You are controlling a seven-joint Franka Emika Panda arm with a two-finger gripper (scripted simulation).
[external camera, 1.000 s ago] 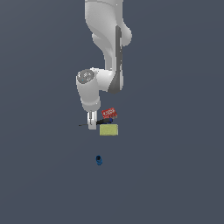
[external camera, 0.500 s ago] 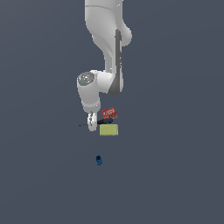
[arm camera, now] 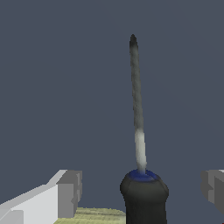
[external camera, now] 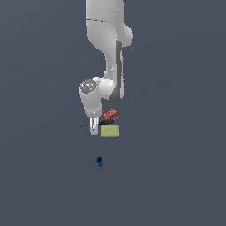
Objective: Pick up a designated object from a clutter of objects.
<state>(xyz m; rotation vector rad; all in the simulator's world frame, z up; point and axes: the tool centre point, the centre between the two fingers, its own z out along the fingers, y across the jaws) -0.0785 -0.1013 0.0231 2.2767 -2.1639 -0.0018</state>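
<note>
The designated object, a slim screwdriver (arm camera: 138, 127), lies with its black-and-blue handle between my fingers and its thin dark shaft pointing away. In the exterior view its handle shows to the right of my gripper, and its shaft tip (external camera: 84, 126) sticks out past my gripper (external camera: 93, 129) toward that view's left. In the wrist view my gripper (arm camera: 142, 189) is open, one finger on each side of the handle and apart from it. The rest of the clutter of objects is a flat red box (external camera: 109, 114), a pale yellow-green block (external camera: 109, 131) and a small blue cylinder (external camera: 100, 162).
The yellow-green block (arm camera: 94, 215) lies right beside my finger (arm camera: 65, 192) and the handle. The red box sits just behind the block. The blue cylinder stands alone, nearer the exterior camera. The floor is plain dark grey.
My gripper has come down over the screwdriver, still open. The objects have not moved.
</note>
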